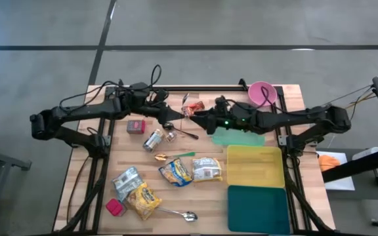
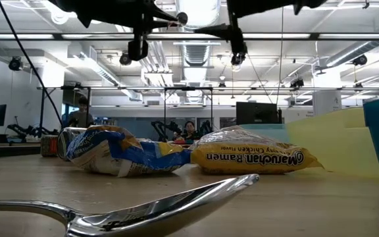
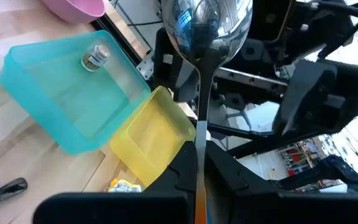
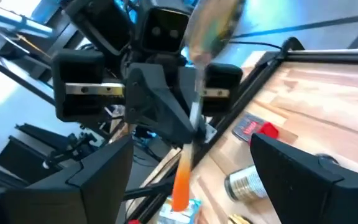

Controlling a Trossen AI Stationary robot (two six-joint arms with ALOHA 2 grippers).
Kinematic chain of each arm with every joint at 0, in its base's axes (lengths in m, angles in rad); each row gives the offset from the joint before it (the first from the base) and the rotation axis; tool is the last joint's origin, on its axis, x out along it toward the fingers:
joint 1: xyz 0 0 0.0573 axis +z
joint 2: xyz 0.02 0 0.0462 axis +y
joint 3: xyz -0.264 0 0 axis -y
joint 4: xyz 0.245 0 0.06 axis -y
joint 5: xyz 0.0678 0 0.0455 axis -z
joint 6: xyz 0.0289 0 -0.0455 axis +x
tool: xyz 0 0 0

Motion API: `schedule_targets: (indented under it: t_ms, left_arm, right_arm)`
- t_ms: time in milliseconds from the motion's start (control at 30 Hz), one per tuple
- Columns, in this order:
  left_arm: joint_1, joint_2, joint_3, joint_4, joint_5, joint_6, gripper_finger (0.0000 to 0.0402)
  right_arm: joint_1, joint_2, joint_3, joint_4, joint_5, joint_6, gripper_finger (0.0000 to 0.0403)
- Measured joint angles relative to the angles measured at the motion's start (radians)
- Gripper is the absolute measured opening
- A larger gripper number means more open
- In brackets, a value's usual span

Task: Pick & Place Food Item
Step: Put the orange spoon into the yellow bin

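Both of my grippers meet at upper centre of the high view: left gripper [image 1: 178, 113] is clamped on a shiny metal spoon with orange handle [image 3: 199, 93], and right gripper [image 1: 199, 119] stands wide around it. If I release early, it drops. Yellow ramen packet [image 1: 206, 168] lies lower centre.
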Motion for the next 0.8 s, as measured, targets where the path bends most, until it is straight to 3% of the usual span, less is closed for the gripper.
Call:
schedule_targets:
  t_ms: [400,800]
  left_arm:
    - [-0.028,0.000,0.000,0.012,0.026,0.000,0.0012]
    - [-0.044,0.000,0.000,0.065,0.034,0.000,0.0012]
  right_arm:
    - [-0.027,0.087,0.162,-0.151,-0.038,-0.115,0.0208]
    - [-0.030,0.082,0.163,-0.127,-0.039,-0.114,0.0191]
